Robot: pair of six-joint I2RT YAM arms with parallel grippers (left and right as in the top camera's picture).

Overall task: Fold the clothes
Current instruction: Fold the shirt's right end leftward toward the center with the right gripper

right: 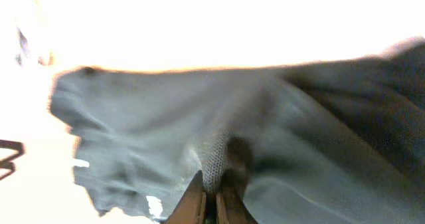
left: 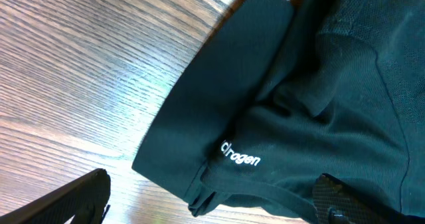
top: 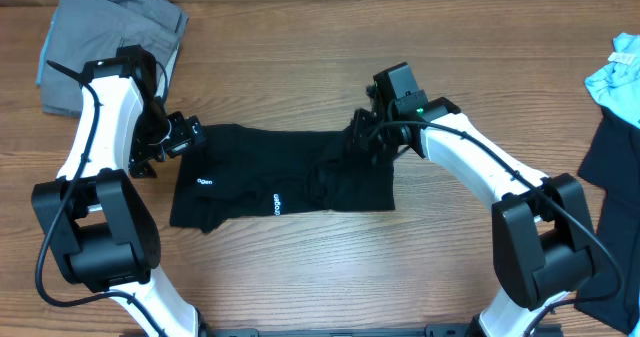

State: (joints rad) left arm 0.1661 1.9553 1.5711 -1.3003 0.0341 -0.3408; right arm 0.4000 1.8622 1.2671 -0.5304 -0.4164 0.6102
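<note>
Overhead view is showing a black short-sleeved fabric shirt (top: pixel 285 182) lying flat and crosswise at the middle of the brown wood-grain bench (top: pixel 300 57), between the two arms, with small white logo prints facing up near its left end.

Right end effector (right: pixel 212 196) is clenching a raised pinch of the shirt's cloth; the right wrist view is showing fabric bunching up between the closed fingers. From overhead this grip is sitting on the right half of the shirt, in from its corners. Judgement: a hold of this kind is serving to lift an edge and carry it over for a fold.

Left end effector (top: pixel 175 142) is standing fully released just beside the shirt's left end. The left wrist view is showing its two fingers apart, with the hem and one logo print lying between them and no cloth gripped. Judgement: it is waiting in position to take a left corner.

Other garments are lying well apart: a grey folded fabric garment (top: pixel 110 37) at the far left corner, a light blue crumpled fabric garment (top: pixel 615 77) and a dark navy fabric garment (top: pixel 610 177) at the right edge.

Nothing of the room is showing beyond the bench; the upper part of the right wrist view is washing out to white.
</note>
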